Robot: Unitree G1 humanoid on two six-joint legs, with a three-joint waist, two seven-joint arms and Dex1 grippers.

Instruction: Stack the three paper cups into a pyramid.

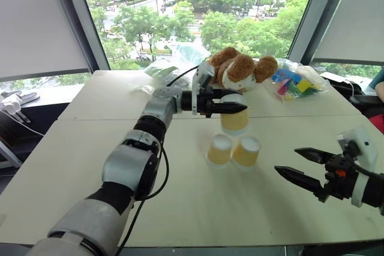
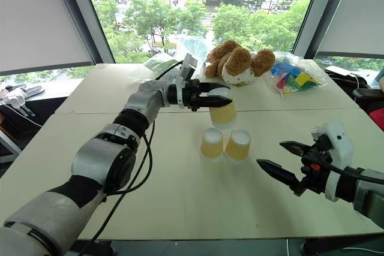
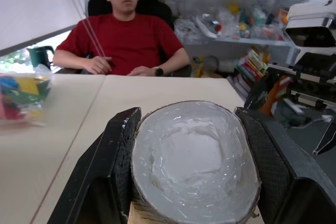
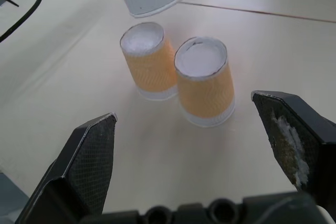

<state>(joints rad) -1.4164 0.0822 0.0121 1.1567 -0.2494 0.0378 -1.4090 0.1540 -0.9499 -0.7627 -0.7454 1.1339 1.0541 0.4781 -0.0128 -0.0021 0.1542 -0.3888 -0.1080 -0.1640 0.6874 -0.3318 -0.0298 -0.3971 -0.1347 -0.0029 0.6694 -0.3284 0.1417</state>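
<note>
left eye view gives us the held cup (image 1: pixel 234 118), upside down, pinched near its base by the left claw (image 1: pixel 231 107) above and just behind the two base cups (image 1: pixel 233 150), which stand inverted and touching on the counter (image 1: pixel 180 208). we fear an off-centre release toppling one. the right claw (image 1: pixel 298 164) waits released, apart.

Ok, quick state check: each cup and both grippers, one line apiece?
Left gripper: shut on third cup.
Third cup: upside down, held in the air above the pair.
Two base cups: upside down on the table, side by side.
Right gripper: open, empty, beside the pair.
</note>
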